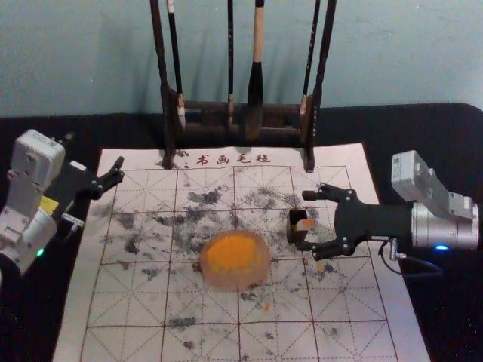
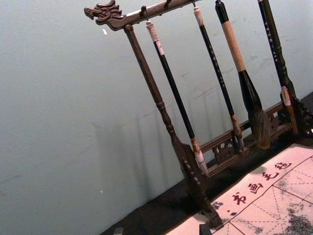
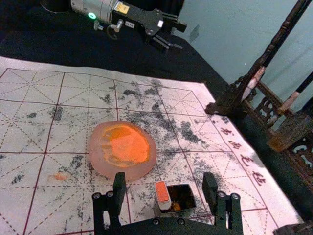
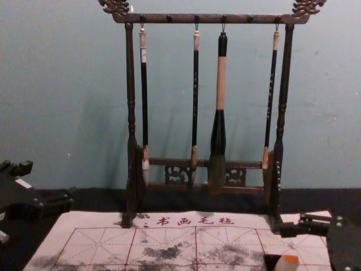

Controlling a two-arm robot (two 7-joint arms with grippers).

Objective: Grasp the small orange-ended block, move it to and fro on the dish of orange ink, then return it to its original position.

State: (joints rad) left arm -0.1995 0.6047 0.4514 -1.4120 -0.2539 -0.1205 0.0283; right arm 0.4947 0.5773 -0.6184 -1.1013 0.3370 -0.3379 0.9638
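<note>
Head view has your right hand at the right part of the felt mat, its fingers spread either side of a small dark box; the orange-ended block stands orange end up in or against that box, how deep you cannot tell. Stay centred on the block before you close, as it sits about midway between the fingers; squeeze gently, since a wide bite may well catch the box walls and bring both up. Lift straight until the block clears the box's edge, then cross to the ink dish, just beyond your fingertips; carry high enough to miss its rounded rim, and keep the strokes short. Mind the brush rack at the back; the nearer mat offers more room; your left hand idles, open, by the mat's left edge.
</note>
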